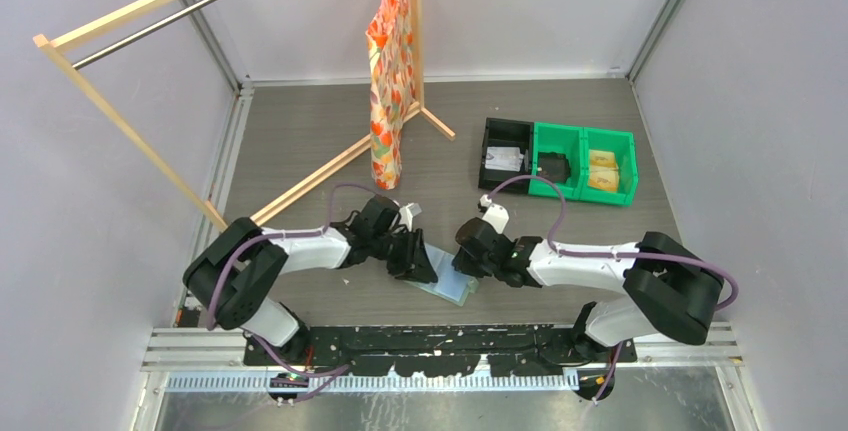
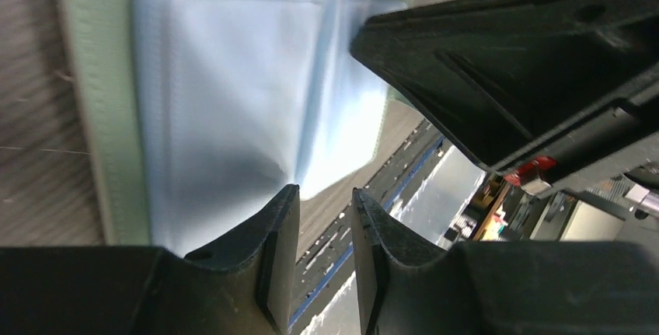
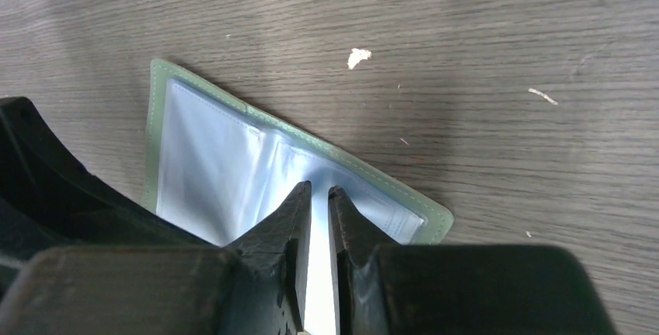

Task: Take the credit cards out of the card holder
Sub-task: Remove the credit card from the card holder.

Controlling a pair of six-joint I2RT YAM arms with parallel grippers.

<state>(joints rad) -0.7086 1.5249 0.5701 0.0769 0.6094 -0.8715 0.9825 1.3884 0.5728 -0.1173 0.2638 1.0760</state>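
The card holder [image 1: 455, 289] lies open on the table [image 1: 300, 141] between both arms, partly hidden beneath them. The left hand [image 2: 323, 193] is slightly parted and empty. The right hand [image 3: 319, 189] is narrowed to a slit over the pale pockets (grip unclear).

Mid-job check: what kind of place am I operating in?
Probably a lab test cell: plain white panels in an aluminium frame enclose the tabletop, and staged props stand on it, a wooden garment rack with a patterned cloth and a row of plastic bins.
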